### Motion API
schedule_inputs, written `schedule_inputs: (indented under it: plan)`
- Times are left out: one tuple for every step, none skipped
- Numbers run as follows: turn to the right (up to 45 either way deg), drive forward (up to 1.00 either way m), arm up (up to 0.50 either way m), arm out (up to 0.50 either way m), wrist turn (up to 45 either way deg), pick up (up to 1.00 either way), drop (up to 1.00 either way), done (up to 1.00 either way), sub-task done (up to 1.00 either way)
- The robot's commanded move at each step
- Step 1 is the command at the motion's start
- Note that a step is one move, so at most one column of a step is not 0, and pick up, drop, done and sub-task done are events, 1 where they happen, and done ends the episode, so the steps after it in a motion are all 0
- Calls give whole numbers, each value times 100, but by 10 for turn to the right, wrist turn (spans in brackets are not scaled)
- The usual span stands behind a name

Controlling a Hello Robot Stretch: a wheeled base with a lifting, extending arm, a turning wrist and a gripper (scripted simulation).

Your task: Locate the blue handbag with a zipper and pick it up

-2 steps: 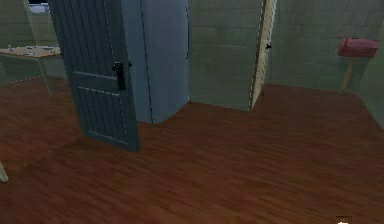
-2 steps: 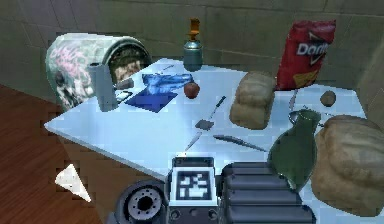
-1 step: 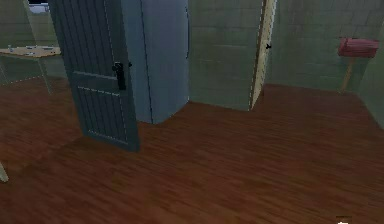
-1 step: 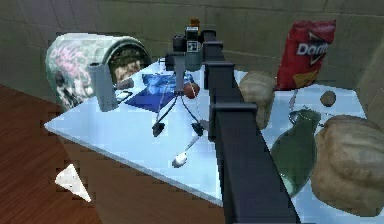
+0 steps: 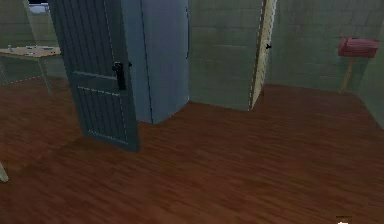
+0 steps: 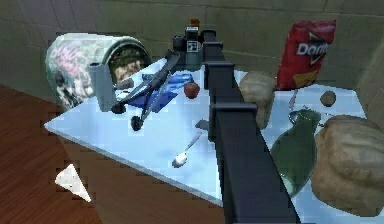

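Pale and flower-patterned, a cylindrical tin (image 6: 85, 62) lies at the left end of the light table (image 6: 105, 132), the pincer (image 6: 128, 110) close by it, holding something or nothing I cannot tell, with a red fruit (image 6: 191, 90), a spoon (image 6: 184, 156) and a red crisp packet (image 6: 308, 55) farther right.

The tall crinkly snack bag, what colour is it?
The snack bag is red, clearest in arm side view.

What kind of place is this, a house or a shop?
Most likely a room in a house, maybe a dining spot. A pale table holds food things: a red snack bag, a brown loaf and a spoon. The forward view shows a wooden floor and a grey door.
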Motion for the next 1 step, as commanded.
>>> schedule_inputs:
  plan:
    - [0, 0, 0, 0, 450, 0, 0, 0, 0]
